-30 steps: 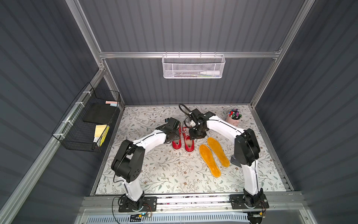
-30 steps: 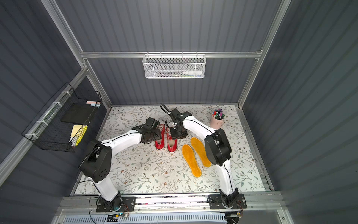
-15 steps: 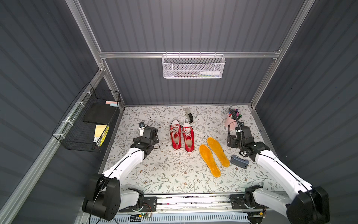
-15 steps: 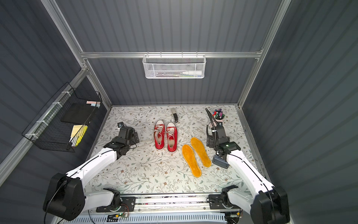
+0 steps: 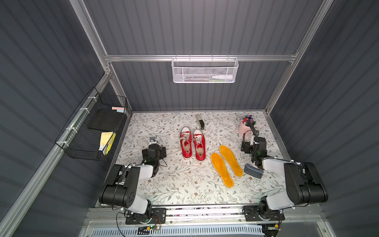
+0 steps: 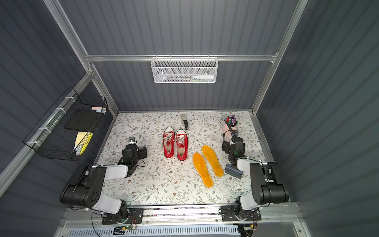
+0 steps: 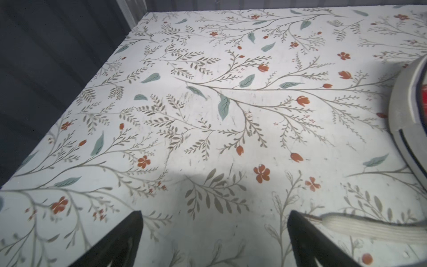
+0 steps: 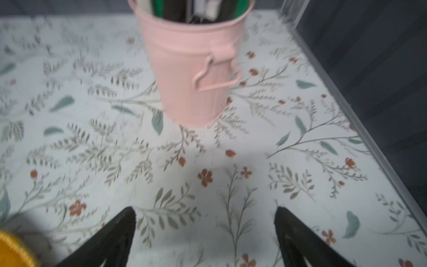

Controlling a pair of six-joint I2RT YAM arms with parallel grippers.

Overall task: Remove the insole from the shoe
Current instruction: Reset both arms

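As insoles [image 5: 222, 170] lie near shoes [image 5: 186, 146], bucket [image 5: 242, 128] cornered

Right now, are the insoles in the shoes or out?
Out. In both top views the orange insoles lie flat on the table, beside the red shoes, not inside them.

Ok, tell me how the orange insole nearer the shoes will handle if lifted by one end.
Likely floppy: the orange insole is thin and lies flat on the table. Probably light. Its fuzzy top looks grippy, not slippery.
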